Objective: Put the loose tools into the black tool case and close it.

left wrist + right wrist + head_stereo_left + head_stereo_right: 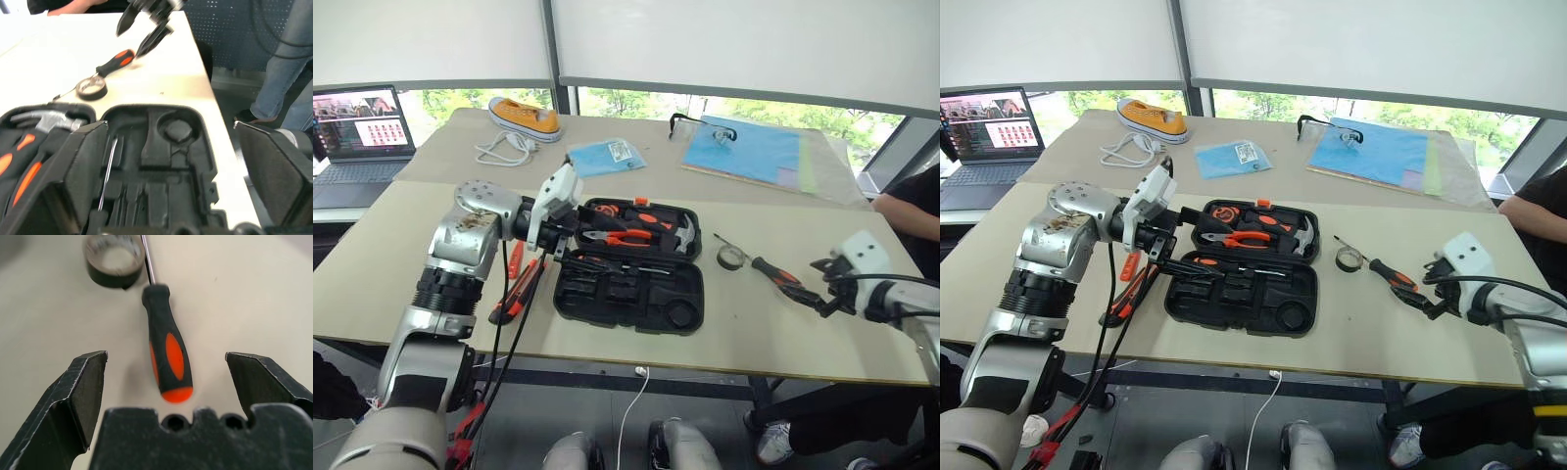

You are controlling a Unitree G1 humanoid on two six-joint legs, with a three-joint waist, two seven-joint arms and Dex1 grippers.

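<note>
**A:** Screwdriver first, I'd say. The orange-and-black-handled screwdriver (168,355) lies flat on the tabletop (773,323) to the right of the open black tool case (631,269), its shaft pointing toward the small dark tape roll (732,257) just beside its tip. The right tool (166,391) sits just behind the handle's butt end, fingers spread wide with nothing between them.

**B:** How will it handle?

**A:** Light and rigid, I judge. The handle looks rubbery and swells in the middle, so it should grip well there. The steel shaft is thin and smooth, a poor place to pinch. Take it across the thick orange part of the handle.

**B:** And the tape roll?

**A:** Light too, a stiff ring lying flat. One finger inside the hole and one outside, or across its whole width.

**B:** The left side?

**A:** The left tool (171,161) hangs over the case's near half, fingers wide apart and empty. A thin steel shaft, probably another screwdriver, rests in a recess there. More orange-and-black tools (514,289) lie on the tabletop left of the case; I can't tell which is which from here.

**B:** The case itself?

**A:** Stiff moulded plastic, hinged; the lid should fold over with a push on its far edge.
</note>
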